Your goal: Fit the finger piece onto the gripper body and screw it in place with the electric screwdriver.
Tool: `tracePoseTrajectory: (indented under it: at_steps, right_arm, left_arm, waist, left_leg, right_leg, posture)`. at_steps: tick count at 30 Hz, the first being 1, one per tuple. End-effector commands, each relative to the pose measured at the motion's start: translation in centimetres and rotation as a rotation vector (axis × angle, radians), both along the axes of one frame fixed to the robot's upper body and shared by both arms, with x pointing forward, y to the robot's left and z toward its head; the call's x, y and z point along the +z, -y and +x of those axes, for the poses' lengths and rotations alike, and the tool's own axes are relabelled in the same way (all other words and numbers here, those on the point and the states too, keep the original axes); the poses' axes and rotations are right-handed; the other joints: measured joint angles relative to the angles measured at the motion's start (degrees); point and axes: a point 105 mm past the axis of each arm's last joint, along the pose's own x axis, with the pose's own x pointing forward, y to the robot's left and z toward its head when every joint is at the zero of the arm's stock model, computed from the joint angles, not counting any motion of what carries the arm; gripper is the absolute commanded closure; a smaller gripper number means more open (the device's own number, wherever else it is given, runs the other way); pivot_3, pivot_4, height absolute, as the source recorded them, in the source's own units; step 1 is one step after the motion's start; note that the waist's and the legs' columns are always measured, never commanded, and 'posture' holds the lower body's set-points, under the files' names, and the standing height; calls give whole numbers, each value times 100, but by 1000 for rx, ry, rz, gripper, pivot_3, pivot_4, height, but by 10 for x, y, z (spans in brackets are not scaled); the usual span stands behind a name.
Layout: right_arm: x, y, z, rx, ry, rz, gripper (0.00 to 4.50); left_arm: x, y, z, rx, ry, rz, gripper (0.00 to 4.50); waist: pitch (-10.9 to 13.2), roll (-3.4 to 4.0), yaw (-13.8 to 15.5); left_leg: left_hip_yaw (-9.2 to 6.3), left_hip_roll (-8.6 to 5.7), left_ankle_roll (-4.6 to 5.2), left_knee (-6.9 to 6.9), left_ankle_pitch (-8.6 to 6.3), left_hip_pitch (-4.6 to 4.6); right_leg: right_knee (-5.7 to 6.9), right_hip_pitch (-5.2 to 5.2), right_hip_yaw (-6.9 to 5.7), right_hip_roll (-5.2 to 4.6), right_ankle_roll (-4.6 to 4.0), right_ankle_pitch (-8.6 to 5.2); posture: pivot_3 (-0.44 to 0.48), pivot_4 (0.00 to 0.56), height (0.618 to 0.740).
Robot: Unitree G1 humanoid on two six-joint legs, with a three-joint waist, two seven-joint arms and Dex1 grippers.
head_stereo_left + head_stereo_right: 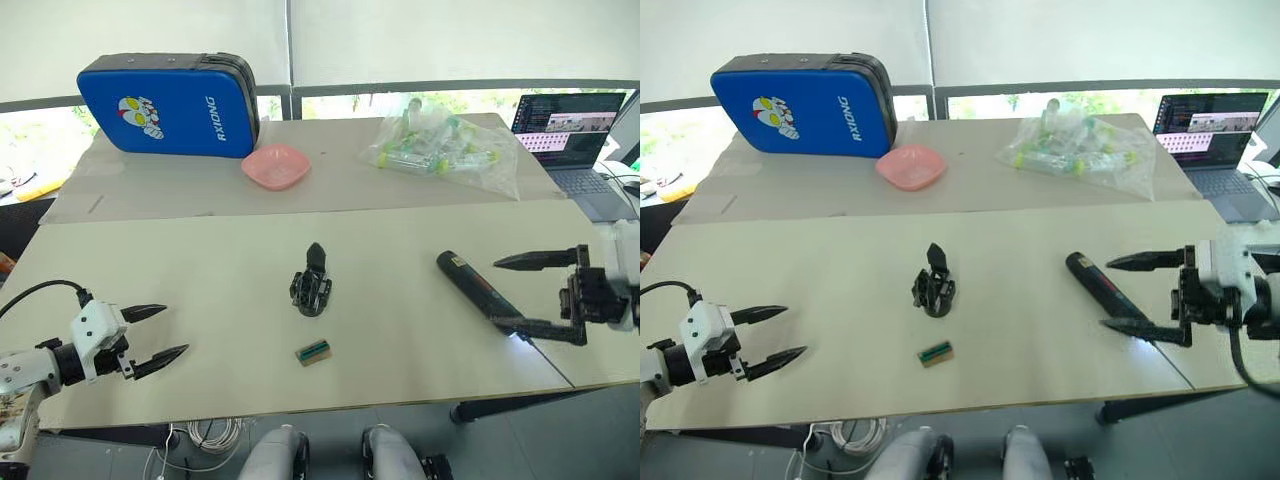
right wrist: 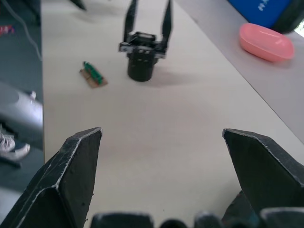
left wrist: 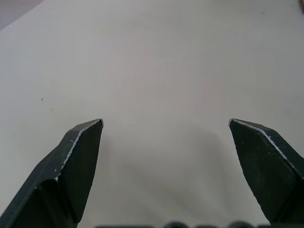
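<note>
Resting mid-table [image 1: 200,290]: gripper body [image 1: 311,285], pointed fingers aimed straight up, tan-and-green block [image 1: 313,351] lying just nearer. Lying right of centre: electric screwdriver [image 1: 478,288] — near end sitting below the right gripper [image 1: 520,292]. Hovering at the left edge: left gripper [image 1: 165,333], fingers apart, holding nothing.

The small black plastic gripper body [image 1: 311,284], a chunky open-framed base, rests near the middle of the pale tabletop [image 1: 200,270]. In the right wrist view two slim pointed black fingers stand on it side by side (whether one of them is the separate finger piece cannot be told). The long black cylindrical electric screwdriver [image 1: 478,287] lies flat and slantwise well off to the robot's right of it.
</note>
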Motion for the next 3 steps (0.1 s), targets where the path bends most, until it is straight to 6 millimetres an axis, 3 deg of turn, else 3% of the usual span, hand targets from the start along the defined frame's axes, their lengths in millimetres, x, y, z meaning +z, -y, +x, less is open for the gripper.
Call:
tracePoseTrajectory:
  at_steps: [1,3]
  right_arm:
    - [6,1,-3,4,105,-22,8]
    - [5,0,-2,-4,118,-13,8]
  left_arm:
    - [10,-6,2,21,65,23,0]
    - [11,-6,3,23,78,11,0]
  waist:
    - [0,-2,8]
    - [0,-2,8]
  left_leg:
    - [0,-2,0,0,0,0]
    - [1,-3,0,2,0,0]
  right_leg:
    - [-2,0,-1,-2,1,1]
    - [-2,0,-2,-3,1,2]
  posture:
    - [0,150,740]
    - [0,150,740]
